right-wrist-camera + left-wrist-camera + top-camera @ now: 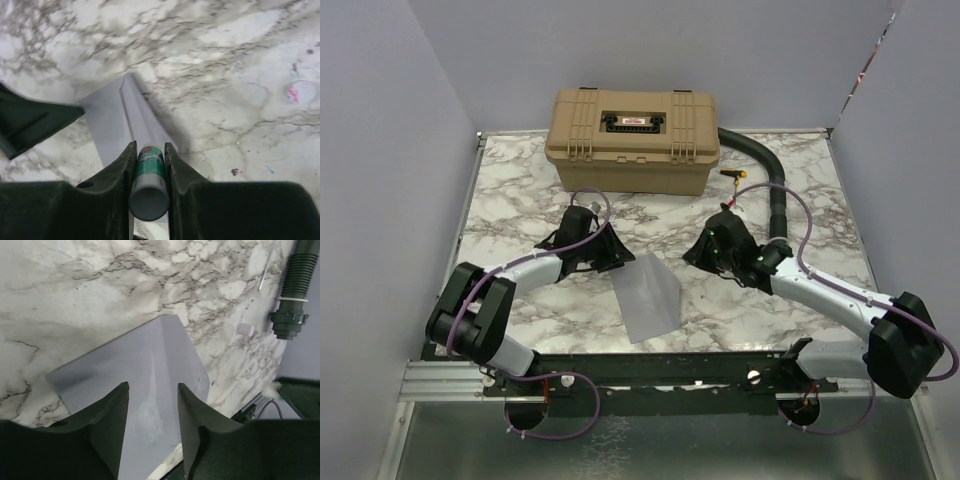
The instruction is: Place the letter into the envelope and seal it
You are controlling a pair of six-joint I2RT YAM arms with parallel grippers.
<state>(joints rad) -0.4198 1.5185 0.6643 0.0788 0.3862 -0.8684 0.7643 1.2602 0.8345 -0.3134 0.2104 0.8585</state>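
Right gripper (150,148): fingers narrow, clamped on a green-and-white glue stick (149,181), tube pointing down towards the envelope (120,122). Left gripper (152,386): fingers partly open, nothing between them, poised over the same envelope; contact cannot be told. Envelope: grey-lavender, creased, lying on the marble table (520,200) between the two grippers, towards the middle of the near edge. Tan case (635,140): at the far edge. Black corrugated hose (770,175): far right corner.
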